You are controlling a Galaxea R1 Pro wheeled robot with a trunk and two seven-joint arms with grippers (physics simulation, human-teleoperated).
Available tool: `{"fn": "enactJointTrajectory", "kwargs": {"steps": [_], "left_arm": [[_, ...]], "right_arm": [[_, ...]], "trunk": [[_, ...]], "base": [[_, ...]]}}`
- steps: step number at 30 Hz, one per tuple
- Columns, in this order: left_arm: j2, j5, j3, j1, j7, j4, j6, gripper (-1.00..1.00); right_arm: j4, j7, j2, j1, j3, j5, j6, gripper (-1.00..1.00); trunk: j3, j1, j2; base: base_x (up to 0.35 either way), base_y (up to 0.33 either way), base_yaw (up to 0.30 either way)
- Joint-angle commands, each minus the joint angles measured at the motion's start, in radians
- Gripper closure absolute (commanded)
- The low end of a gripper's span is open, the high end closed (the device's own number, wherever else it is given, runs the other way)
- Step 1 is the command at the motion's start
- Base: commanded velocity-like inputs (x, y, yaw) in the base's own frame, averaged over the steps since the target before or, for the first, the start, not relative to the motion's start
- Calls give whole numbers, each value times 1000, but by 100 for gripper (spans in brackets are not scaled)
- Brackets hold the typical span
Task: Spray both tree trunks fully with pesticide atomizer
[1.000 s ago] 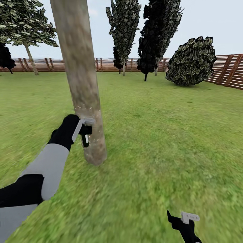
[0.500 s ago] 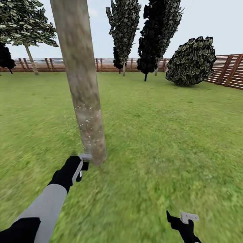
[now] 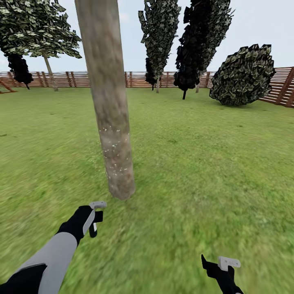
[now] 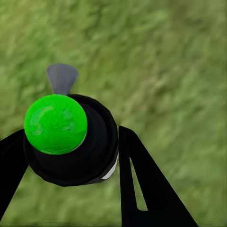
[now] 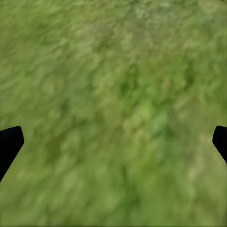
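Observation:
A thick pale mottled tree trunk [image 3: 108,102] rises from the grass just ahead, with white pesticide specks [image 3: 112,149] on its lower part. My left gripper [image 3: 94,218] hangs low, short of the trunk's base, shut on the small black pesticide atomizer [image 3: 93,228]. In the left wrist view the atomizer [image 4: 75,142] shows end-on, black with a bright green cap, between the black fingers [image 4: 142,184]. A second pale-trunked tree [image 3: 49,71] stands far left by the fence. My right gripper [image 3: 222,267] sits at the lower right, open over bare grass [image 5: 113,113].
A brown slat fence [image 3: 81,79] edges the lawn at the back and right. Two tall dark trees [image 3: 200,36] and a round bush [image 3: 244,75] stand far off at the right. Open grass lies all around the near trunk.
My left arm has dropped from the trunk's lower part to near the ground, still holding the atomizer. The whole view has shifted slightly, so the camera moved. The right gripper is unchanged.

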Motion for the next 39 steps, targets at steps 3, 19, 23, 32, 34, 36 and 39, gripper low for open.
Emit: {"fn": "enactJointTrajectory", "kwargs": {"steps": [3,19,23,32,34,36,39], "left_arm": [[1,-1,-1,11,0,3,2,100],[-1,-1,-3,15,0,5,-1,100],[-2,-1,-3,16,0,6,-3,100],[-6,-1,-4,16,0,6,-3,100],[-6,-1,-4,16,0,6,-4,100],[-7,-1,-4,16,0,6,-4,100],[-7,-1,-4,16,0,6,-4,100]], "right_arm": [[0,0,0,0,-1,0,0,-100],[0,-2,1,0,1,1,0,-100],[0,-1,1,0,1,1,0,-100],[0,-1,1,0,1,0,0,-100],[0,-1,1,0,1,0,0,-100],[0,-1,1,0,1,0,0,-100],[0,-1,1,0,1,0,0,-100]], "trunk": [[0,0,0],[0,0,0],[0,0,0],[0,0,0],[0,0,0],[0,0,0],[0,0,0]], "base": [[165,-199,5],[234,-196,5],[237,-194,160],[188,-195,65],[50,-199,1],[11,-216,9],[3,-229,161]]}}
